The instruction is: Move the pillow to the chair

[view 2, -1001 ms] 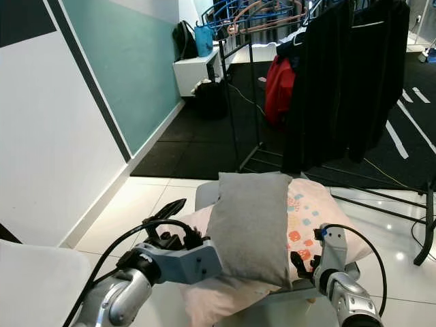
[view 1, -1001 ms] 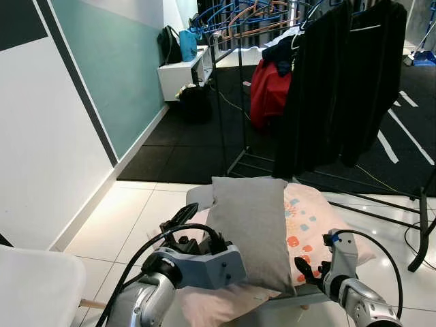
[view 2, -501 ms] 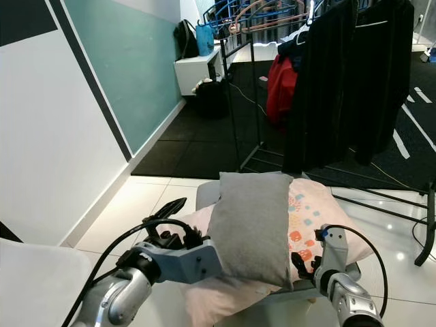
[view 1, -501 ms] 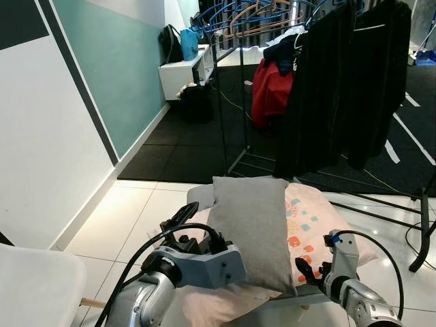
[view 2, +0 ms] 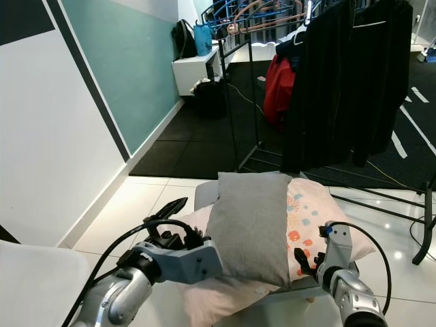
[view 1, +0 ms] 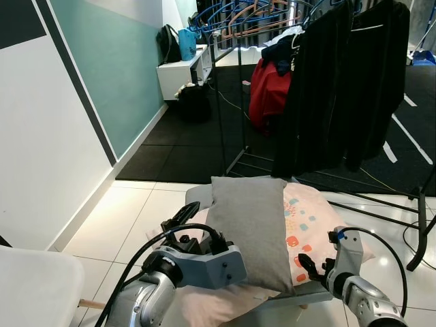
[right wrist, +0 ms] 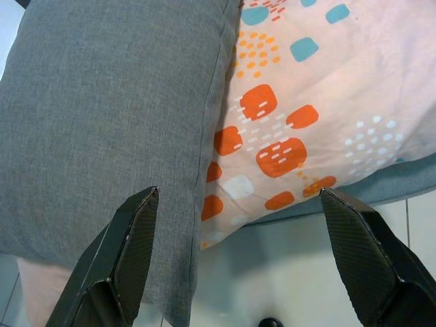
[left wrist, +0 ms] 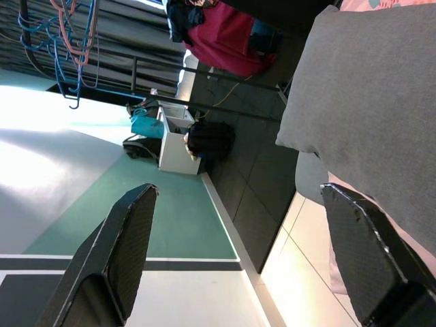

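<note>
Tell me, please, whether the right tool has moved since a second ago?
Yes. The right tool has drifted slightly outward to the robot's right, away from the grey pillow, which looks unmoved.

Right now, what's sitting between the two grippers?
In the left eye view, the grey pillow lies between the left gripper and the right gripper, on top of a patterned pink pillow.

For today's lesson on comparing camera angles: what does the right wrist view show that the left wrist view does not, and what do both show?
Right wrist view alone: the patterned pillow's orange and teal squares, with the right hand open above it. Left wrist view alone: the teal wall, a red garment, blue hangers, and the open left hand. Both share the grey pillow lying on top.
</note>
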